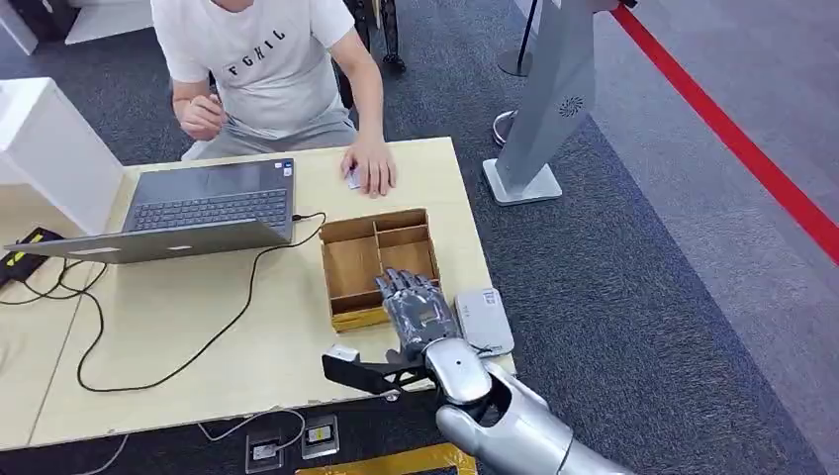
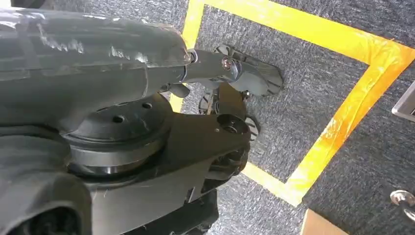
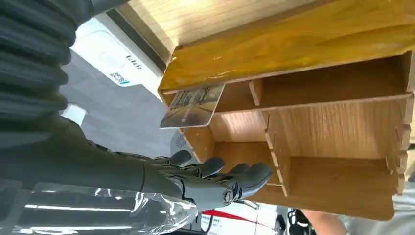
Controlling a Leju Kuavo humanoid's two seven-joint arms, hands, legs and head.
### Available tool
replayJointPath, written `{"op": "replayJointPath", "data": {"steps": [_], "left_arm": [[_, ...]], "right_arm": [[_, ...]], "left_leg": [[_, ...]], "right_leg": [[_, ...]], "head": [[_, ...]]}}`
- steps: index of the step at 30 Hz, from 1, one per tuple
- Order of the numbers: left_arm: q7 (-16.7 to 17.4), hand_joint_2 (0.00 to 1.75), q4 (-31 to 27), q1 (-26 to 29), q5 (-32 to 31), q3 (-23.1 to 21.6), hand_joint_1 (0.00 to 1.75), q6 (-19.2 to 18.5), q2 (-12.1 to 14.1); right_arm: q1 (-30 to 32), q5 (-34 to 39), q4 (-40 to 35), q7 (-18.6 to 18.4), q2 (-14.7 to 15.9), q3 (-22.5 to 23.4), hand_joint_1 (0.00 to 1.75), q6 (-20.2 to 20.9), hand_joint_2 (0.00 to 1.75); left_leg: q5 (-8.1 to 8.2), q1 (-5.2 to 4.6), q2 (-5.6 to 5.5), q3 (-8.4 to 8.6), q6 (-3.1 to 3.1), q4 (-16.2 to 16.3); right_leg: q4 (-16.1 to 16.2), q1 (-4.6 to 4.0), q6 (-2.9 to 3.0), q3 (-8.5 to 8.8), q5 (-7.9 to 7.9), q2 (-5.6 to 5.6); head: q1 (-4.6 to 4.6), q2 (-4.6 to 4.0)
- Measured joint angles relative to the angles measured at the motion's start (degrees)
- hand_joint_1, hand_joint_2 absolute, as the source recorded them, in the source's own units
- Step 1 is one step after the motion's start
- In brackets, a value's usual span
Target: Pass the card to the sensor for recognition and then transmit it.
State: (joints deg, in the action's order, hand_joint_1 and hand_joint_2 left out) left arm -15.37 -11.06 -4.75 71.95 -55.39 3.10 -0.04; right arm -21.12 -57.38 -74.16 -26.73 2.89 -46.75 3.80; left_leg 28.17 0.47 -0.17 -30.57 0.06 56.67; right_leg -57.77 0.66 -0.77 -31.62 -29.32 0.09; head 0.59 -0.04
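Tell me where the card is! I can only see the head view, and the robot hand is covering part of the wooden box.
Observer: The right wrist view shows the card propped up inside the wooden box, at the end nearest the white sensor.
Operator: Is the robot hand holding it?
Observer: No. The right robot hand has its fingers apart and is not touching the card.
Operator: What does the left wrist view show?
Observer: Grey carpet with yellow tape on the floor.

A pale wooden table is standing on dark grey carpet; an open laptop is sitting toward ten o'clock; a compartmented wooden tray is lying near centre; a white card sensor is resting at four o'clock, beside the tray; a black cable is trailing across the surface.
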Motion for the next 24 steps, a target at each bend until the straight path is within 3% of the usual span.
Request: {"op": "replayJointPath", "data": {"steps": [24], "left_arm": [[0.48, 0.00, 0.00, 0.00, -1.20, -0.48, 0.00, -0.09, 0.09]], "right_arm": [[-6.32, 0.57, 8.46, -1.31, -0.29, -0.02, 0.00, 0.20, 1.75]], "left_leg": [[0.00, 0.00, 0.00, -0.04, 0.00, 0.00]], "right_leg": [[0.00, 0.00, 0.00, -0.06, 0.00, 0.01]], "head": [[0.00, 0.00]]}}
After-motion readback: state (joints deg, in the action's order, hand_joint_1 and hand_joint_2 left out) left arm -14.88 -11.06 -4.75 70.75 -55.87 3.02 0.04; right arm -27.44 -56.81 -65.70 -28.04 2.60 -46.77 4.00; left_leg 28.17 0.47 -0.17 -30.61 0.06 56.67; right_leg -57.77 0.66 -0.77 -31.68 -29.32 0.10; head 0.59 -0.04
